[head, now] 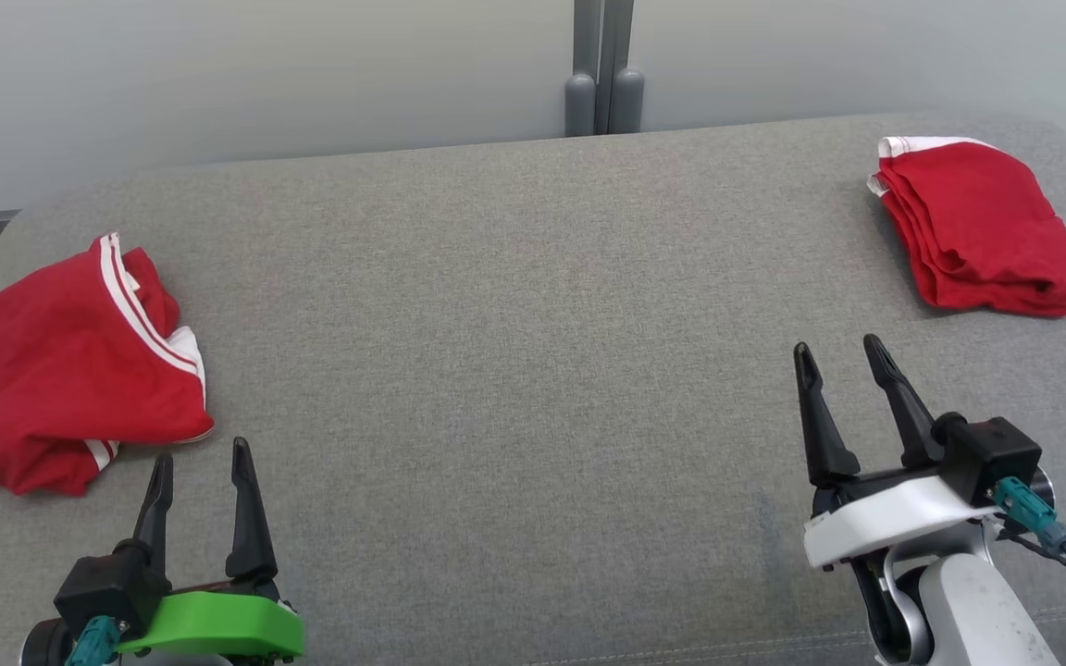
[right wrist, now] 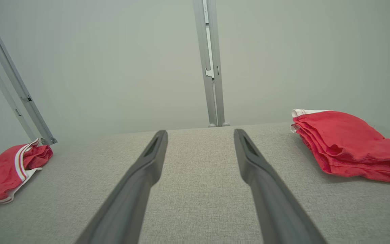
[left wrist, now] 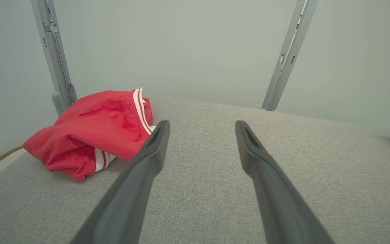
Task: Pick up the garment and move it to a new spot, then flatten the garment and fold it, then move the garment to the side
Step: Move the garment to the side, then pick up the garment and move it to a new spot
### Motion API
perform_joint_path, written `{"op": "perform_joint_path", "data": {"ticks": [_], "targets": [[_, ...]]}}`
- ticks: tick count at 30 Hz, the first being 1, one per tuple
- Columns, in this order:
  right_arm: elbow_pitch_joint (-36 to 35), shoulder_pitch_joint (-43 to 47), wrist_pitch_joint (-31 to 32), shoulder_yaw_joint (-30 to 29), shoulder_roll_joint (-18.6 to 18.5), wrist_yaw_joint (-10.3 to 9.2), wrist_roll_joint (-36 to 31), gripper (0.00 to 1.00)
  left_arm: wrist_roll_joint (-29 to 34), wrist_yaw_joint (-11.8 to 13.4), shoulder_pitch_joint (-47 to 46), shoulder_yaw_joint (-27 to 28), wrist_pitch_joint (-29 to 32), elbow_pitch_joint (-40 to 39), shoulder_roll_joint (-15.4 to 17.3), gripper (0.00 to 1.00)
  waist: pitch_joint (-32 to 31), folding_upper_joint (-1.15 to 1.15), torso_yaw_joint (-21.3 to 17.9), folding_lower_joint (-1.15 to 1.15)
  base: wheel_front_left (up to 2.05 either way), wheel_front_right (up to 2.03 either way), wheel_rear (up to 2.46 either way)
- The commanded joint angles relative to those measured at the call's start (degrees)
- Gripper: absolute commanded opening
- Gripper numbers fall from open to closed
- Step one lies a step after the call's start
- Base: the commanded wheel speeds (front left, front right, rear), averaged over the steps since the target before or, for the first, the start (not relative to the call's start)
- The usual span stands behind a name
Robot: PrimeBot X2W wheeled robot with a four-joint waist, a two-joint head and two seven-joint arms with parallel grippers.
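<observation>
At 7 o'clock in the head view, the left gripper (head: 200, 453) is spread wide and holds nothing. So does the right gripper (head: 837, 345) at 4 o'clock. The crumpled red garment (head: 61, 361) lies at 9 o'clock against the left edge of the grey cushion (head: 533, 324). Its long axis runs from 7 to 1 o'clock, with the white-striped trim facing 3. The folded red garment (head: 977, 231) sits at 2 o'clock near the far right corner, slanting from 11 to 5. Bare cushion stretches between them.
</observation>
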Motion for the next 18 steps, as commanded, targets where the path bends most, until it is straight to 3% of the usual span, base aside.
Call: {"op": "perform_joint_path", "data": {"ticks": [1,18], "targets": [[-0.4,0.8,-0.2,0.0,-0.1,-0.06,0.3,1.00,0.5,-0.4,0.8,0.3,-0.2,0.1,0.0,1.00,-0.2,0.00,0.2,0.00,0.00,0.00,0.00],[-2.8,5.3,-0.2,0.5,-0.1,-0.05,0.9,1.00,2.1,-2.8,0.9,0.4,-0.2,2.0,-0.2,1.00,-1.1,0.00,0.2,0.00,0.00,0.00,0.00]]}}
